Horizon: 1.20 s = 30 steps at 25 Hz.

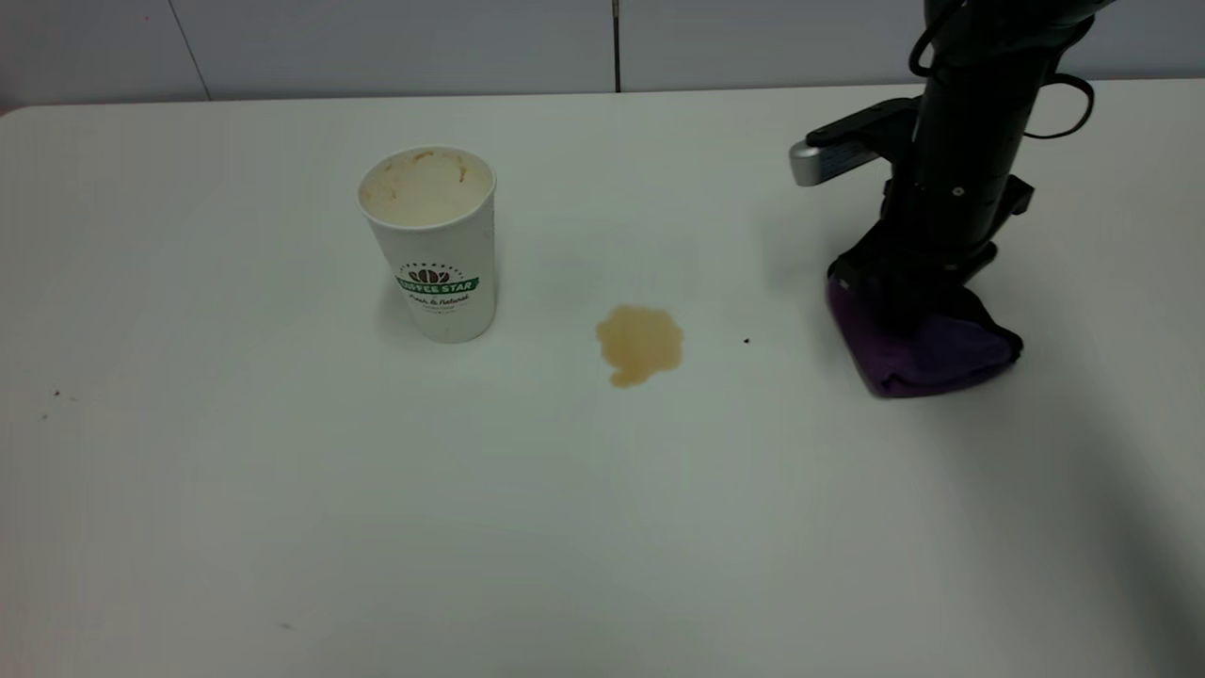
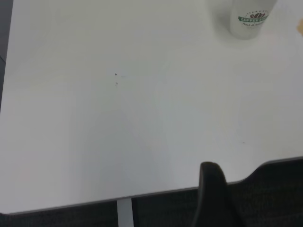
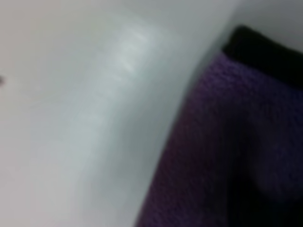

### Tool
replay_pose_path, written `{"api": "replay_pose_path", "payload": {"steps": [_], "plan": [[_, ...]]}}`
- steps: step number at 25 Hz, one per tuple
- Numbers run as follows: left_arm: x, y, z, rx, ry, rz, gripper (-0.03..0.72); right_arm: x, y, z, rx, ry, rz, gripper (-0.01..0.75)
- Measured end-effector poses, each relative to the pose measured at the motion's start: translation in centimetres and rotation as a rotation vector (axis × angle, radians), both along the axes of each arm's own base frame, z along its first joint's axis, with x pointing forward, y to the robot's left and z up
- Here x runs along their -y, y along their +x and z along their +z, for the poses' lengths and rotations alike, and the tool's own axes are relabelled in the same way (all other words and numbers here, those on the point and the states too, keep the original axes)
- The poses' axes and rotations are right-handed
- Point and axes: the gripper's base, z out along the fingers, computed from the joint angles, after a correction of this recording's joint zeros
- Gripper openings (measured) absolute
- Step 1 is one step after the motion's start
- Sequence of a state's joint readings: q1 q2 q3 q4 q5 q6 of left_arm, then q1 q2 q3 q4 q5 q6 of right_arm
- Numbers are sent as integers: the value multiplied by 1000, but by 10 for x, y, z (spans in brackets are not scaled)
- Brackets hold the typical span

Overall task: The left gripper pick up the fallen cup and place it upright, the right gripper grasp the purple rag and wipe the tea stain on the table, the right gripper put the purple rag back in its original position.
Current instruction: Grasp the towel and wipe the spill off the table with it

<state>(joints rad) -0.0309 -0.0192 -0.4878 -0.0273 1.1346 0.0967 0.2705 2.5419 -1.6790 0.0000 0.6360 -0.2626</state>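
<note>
At the left of the white tabletop we see the paper cup upright; right of it the tea stain; farthest right, our right tool presses into the purple rag, grip state hidden from us.

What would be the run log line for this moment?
cup: upright | stain: unwiped | right gripper: down on rag | left gripper: off table

The cup stands upright on the table, left of centre. The tea stain lies just right of centre. The purple rag sits at right, under the right gripper.
</note>
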Motion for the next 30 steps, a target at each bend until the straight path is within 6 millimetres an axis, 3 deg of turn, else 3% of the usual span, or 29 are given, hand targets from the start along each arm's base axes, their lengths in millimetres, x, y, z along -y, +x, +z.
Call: {"api": "replay_pose_path", "payload": {"steps": [1, 3, 13, 19, 30], "plan": [[0, 0, 0, 0, 0, 0, 487, -8, 0, 0, 13, 22, 10, 81], [0, 0, 0, 0, 0, 0, 487, -27, -1, 0, 29, 73, 22, 44], [0, 0, 0, 0, 0, 0, 487, -108, 1, 1, 77, 220, 113, 42], [0, 0, 0, 0, 0, 0, 487, -142, -4, 1, 81, 241, 182, 42], [0, 0, 0, 0, 0, 0, 487, -204, -63, -1, -102, 250, 413, 42]]}}
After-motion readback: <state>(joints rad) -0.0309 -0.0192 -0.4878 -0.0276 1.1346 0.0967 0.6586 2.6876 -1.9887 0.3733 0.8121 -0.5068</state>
